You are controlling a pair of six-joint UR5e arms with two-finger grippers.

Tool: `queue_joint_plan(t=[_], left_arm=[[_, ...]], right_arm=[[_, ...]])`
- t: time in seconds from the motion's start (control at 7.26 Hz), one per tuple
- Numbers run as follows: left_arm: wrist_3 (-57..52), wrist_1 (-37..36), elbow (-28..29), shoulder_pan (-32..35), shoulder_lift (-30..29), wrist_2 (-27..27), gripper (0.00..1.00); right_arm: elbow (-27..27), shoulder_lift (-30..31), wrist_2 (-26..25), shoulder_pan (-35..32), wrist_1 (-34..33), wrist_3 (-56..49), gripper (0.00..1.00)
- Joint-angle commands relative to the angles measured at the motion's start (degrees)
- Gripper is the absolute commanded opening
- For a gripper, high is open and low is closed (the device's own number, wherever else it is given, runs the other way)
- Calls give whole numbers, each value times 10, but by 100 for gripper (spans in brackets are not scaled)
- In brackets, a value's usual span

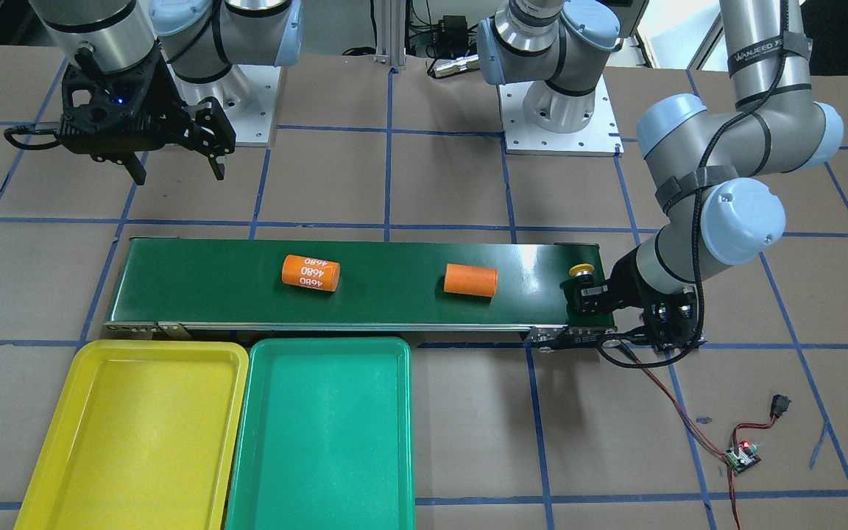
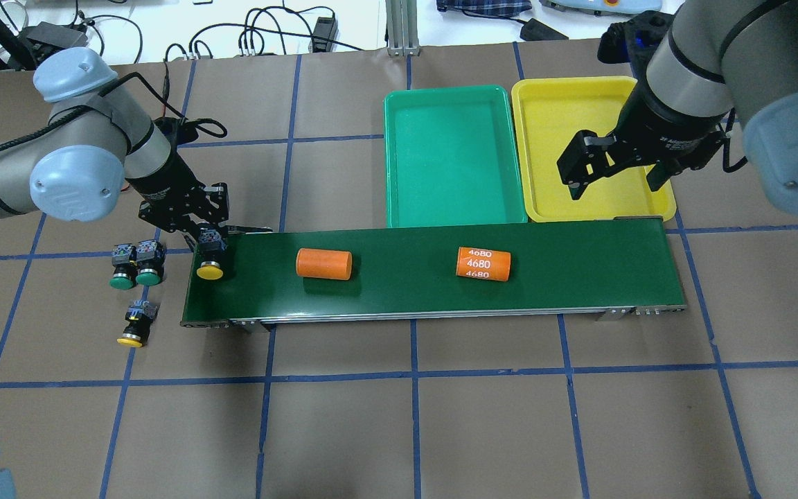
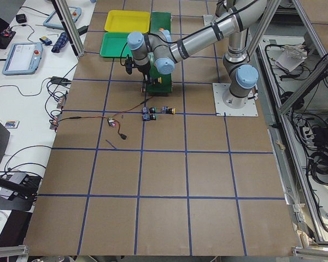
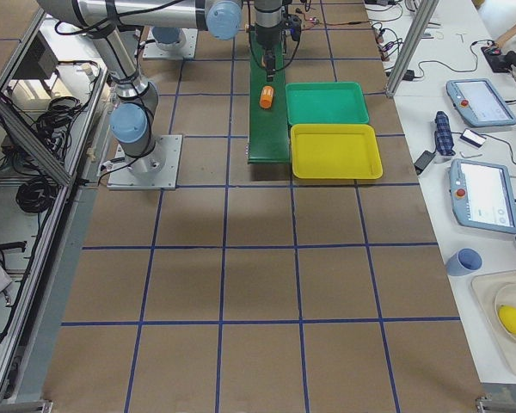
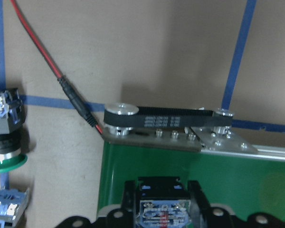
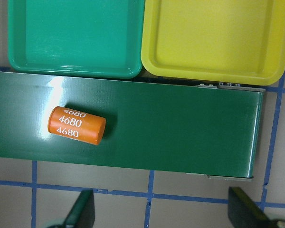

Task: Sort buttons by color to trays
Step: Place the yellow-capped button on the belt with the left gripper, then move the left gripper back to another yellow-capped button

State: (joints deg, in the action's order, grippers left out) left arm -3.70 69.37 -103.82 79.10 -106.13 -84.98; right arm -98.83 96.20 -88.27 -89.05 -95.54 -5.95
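Buttons [image 2: 149, 276]: we count four, two green, two yellow. Left gripper [image 2: 210, 241] clamps one yellow button [image 2: 210, 271] at belt's [image 2: 579, 263] nine o'clock. Right gripper [image 2: 612, 188] is spread, and there are two trays [image 2: 454, 159].

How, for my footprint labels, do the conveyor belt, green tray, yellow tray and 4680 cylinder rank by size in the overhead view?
1. conveyor belt
2. green tray and yellow tray: alike, not ranked; right arm partly covers yellow
3. 4680 cylinder

Bright, even light; soft shadows.
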Motion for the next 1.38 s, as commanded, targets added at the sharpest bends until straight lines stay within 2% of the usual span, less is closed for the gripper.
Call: queue_joint_plan(t=[0.0, 0.28, 0.41, 0.55, 0.83, 1.1, 1.24], left_arm=[[-2, -3, -2, 10, -2, 0, 100], [-6, 6, 10, 3, 19, -7, 100], [-64, 2, 17, -23, 23, -24, 100], [-136, 1, 26, -78, 23, -40, 100], [-238, -16, 17, -172, 4, -37, 100], [-311, -46, -16, -217, 6, -38, 100], [-314, -49, -70, -222, 21, -37, 100]], right_arm=[[0, 16, 2, -1, 2, 0, 100], [9, 16, 2, -1, -2, -1, 100], [21, 9, 1, -1, -4, -1, 100], [22, 7, -1, -1, -4, -1, 100], [22, -9, 1, -1, -6, 1, 100], [22, -17, 6, -1, -22, 7, 100], [17, -19, 6, -1, -39, 8, 100]])
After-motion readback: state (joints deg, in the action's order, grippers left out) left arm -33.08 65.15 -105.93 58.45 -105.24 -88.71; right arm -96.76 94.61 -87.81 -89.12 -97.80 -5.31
